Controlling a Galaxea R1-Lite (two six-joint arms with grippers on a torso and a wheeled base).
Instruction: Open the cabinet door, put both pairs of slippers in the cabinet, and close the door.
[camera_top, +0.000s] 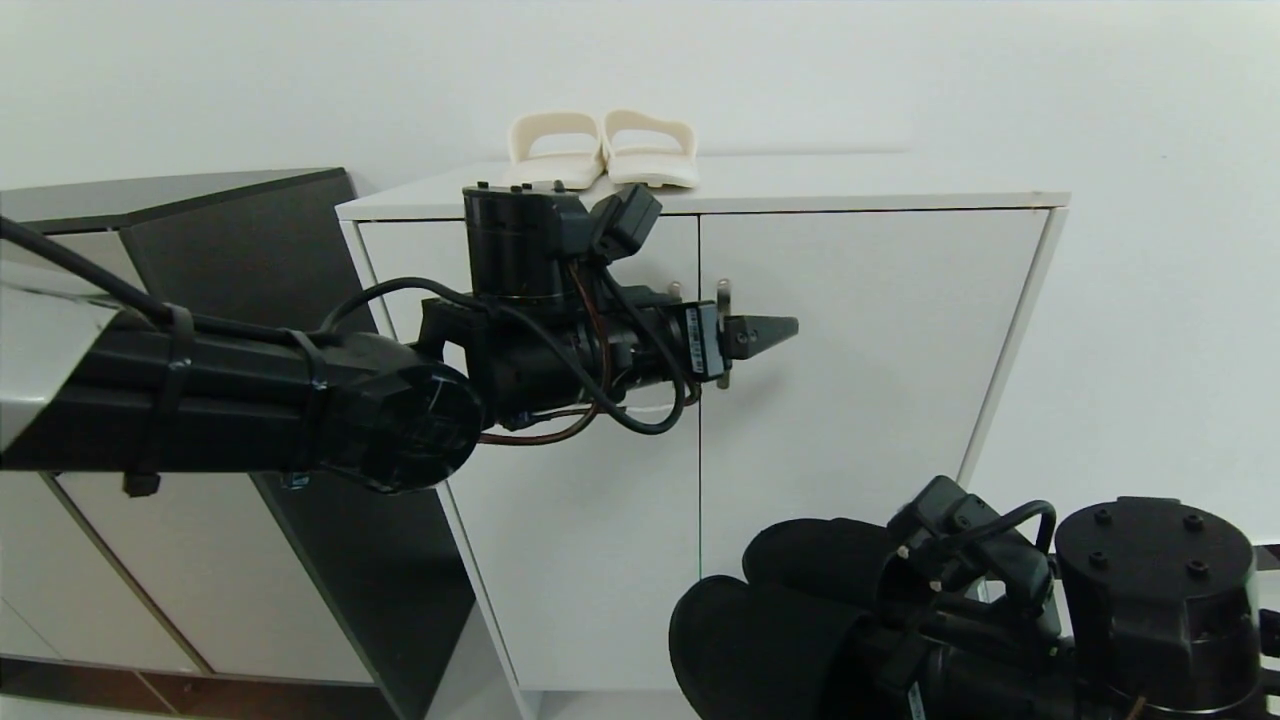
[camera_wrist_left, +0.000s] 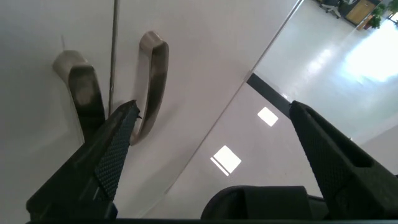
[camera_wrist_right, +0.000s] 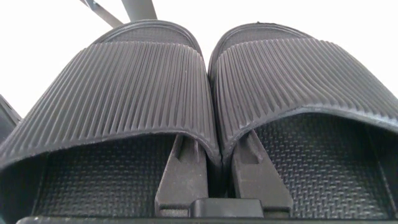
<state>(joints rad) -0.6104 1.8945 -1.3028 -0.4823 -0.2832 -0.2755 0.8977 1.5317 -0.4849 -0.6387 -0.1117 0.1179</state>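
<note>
Pressing together, black slippers (camera_wrist_right: 149, 81) show ribbed straps.

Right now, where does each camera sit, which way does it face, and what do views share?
Head: on the head, facing forward-down at white cabinet, cream slippers; left arm, right arm show.
Left wrist: faces door handles; open left gripper shows.
Right wrist: faces black slippers clamped in right gripper.
Shared: head and right wrist show black slippers.

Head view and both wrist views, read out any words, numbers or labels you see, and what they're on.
No text can be read.
The white sticker on the left end effector: print too small to read.
The cabinet doors, cream slippers and black slippers: no writing.
</note>
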